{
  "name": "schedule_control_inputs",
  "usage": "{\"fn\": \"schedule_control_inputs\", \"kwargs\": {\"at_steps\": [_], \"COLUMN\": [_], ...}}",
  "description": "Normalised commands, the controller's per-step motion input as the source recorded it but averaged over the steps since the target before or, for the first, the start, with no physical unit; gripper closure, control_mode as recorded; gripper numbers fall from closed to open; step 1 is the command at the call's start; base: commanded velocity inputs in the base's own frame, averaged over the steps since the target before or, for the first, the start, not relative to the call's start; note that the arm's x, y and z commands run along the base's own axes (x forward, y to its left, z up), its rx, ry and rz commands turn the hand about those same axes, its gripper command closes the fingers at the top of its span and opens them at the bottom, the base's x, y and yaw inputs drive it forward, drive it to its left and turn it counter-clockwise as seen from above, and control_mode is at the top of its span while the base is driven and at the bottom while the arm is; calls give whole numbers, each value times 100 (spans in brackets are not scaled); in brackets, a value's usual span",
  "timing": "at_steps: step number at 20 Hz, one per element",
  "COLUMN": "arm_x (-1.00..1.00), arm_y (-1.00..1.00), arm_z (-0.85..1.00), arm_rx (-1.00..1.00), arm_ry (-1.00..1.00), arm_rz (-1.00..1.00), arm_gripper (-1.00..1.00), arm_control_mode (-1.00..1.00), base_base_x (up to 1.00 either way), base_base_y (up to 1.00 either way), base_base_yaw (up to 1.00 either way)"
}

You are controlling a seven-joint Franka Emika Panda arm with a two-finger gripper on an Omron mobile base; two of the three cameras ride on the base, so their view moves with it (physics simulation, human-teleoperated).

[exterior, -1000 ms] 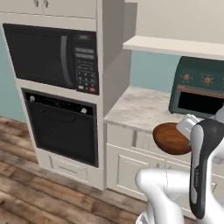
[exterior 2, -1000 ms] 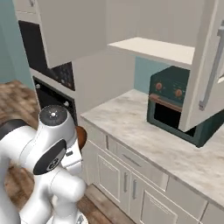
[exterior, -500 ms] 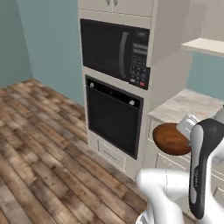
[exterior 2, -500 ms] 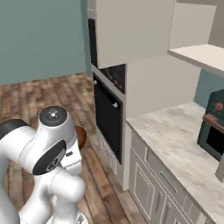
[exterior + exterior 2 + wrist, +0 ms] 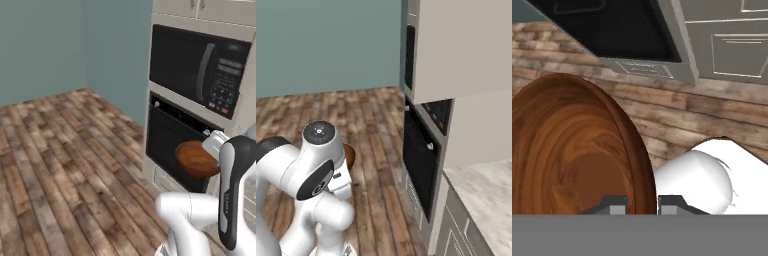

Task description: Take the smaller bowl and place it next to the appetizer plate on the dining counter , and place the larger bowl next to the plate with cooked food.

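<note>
Wood floor and wall oven [image 5: 187, 145] now take up my base views; the counter with the green toaster oven has swung out as the base turns. Pincer [image 5: 641, 202] stays pinched on the brown bowl [image 5: 196, 159] rim, mid-right of frame: carrying, dining surface still ahead.

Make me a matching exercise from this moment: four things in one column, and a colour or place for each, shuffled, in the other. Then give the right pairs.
Things
1. smaller bowl
2. microwave
3. oven door
4. floor

Descriptions
A. brown wooden planks
B. black glass with a dark bar handle, under the microwave
C. glossy reddish-brown, held at its rim in the hand
D. dark front with a keypad on its right side, above the oven

Pairs: 1-C, 2-D, 3-B, 4-A
</note>
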Motion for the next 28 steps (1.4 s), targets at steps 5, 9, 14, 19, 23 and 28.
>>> {"fn": "schedule_control_inputs", "kwargs": {"at_steps": [5, 9, 14, 19, 23, 28], "arm_x": [0, 0, 0, 0, 0, 0], "arm_y": [0, 0, 0, 0, 0, 0], "arm_z": [0, 0, 0, 0, 0, 0], "arm_rx": [0, 0, 0, 0, 0, 0], "arm_ry": [0, 0, 0, 0, 0, 0], "arm_rz": [0, 0, 0, 0, 0, 0], "arm_gripper": [100, 100, 100, 100, 100, 100], "arm_control_mode": [100, 100, 100, 100, 100, 100], "base_base_x": [100, 100, 100, 100, 100, 100], "base_base_y": [55, 50, 44, 41, 33, 19], "base_base_yaw": [24, 21, 25, 29, 29, 38]}}
